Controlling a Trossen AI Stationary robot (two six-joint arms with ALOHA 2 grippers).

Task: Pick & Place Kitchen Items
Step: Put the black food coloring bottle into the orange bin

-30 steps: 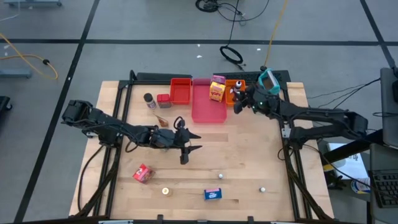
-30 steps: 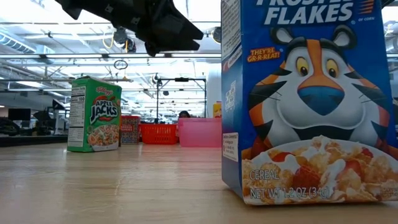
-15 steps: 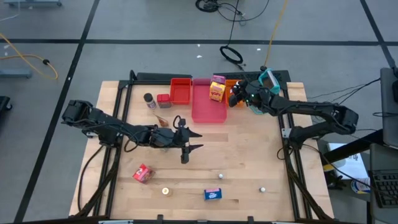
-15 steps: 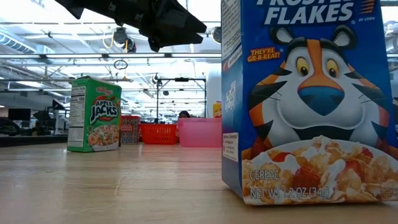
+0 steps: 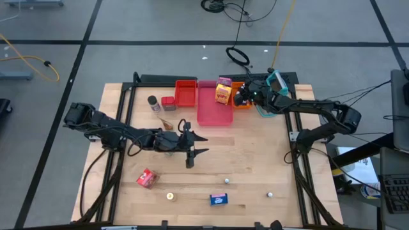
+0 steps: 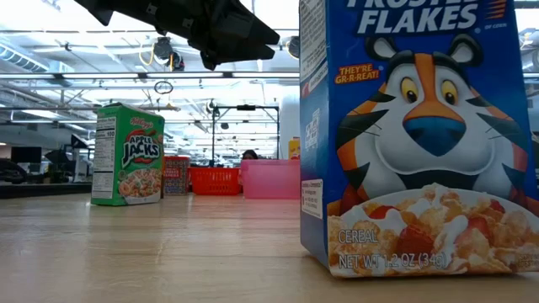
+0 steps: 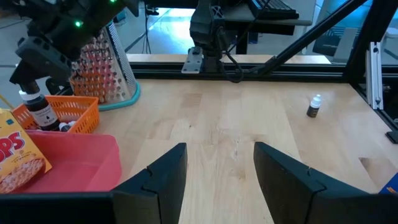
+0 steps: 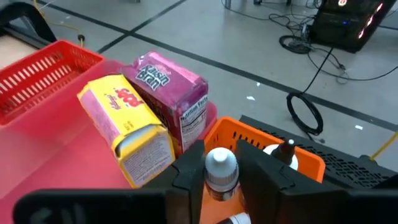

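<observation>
My right gripper (image 5: 241, 96) is over the orange tray (image 8: 267, 146) at the table's far side, shut on a small dark bottle (image 7: 41, 113) with a white cap (image 8: 221, 163). A yellow box (image 8: 124, 124) and a pink box (image 8: 171, 84) stand in the pink tray (image 5: 214, 114) beside it. My left gripper (image 5: 199, 145) hangs open above the middle of the table, nothing between its fingers (image 7: 168, 174). A red pouch (image 5: 146, 178), a blue box (image 5: 219, 200) and tiny pieces (image 5: 226, 181) lie near the front edge. My right gripper pinches the bottle at its white cap (image 8: 221, 171) between the two fingers. The fingers slant down at it from the table's right side. The bottle stays upright, its lower end (image 7: 45, 123) inside the orange tray; whether it rests on the tray's floor is hidden by the tray's wall.
A red tray (image 5: 186, 93) stands left of the pink one, with a dark-capped shaker (image 5: 153, 101) and a small red box (image 5: 168, 102) beside it. A grater (image 7: 106, 68) stands right of the orange tray. In the low view a green box (image 6: 128, 154) stands behind the blue one (image 6: 413, 135).
My right gripper has carried the bottle toward the table's far edge and a little left, over the orange tray, and has come down with it. The bottle has stayed upright.
</observation>
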